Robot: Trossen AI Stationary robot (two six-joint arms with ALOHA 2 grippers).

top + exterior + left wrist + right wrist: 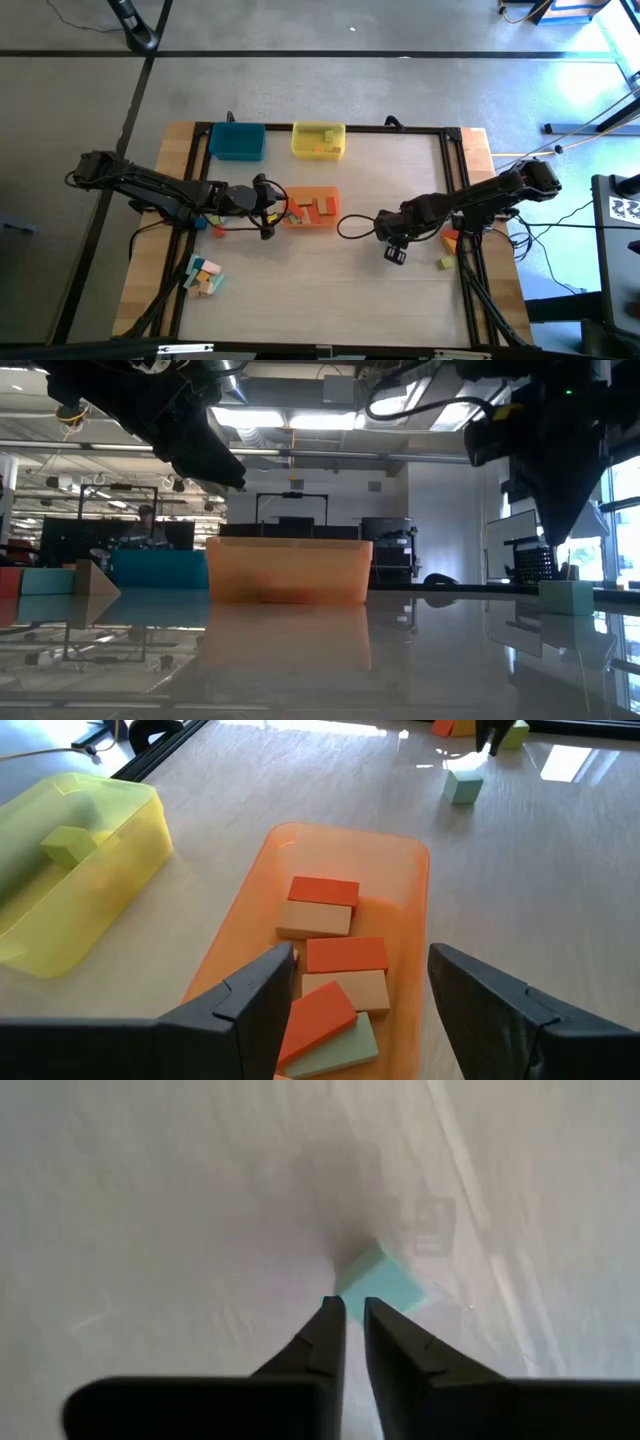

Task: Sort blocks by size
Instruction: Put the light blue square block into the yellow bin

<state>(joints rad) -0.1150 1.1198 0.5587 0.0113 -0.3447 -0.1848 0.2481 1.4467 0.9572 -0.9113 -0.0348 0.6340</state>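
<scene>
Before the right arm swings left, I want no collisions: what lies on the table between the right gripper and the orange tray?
In the high view, nothing lies between the right gripper and the orange tray; just bare table.

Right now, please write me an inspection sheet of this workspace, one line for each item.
Surface: pale wooden table.
Job's things: flat blocks in orange tray; block in yellow tray; block pile near left edge; loose green block.
Clutter: blue tray.
Grippers: left gripper open over orange tray; right gripper nearly closed, empty, beside green block.
Cables: black loop at right gripper.
Surroundings: office, person seated behind.
</scene>
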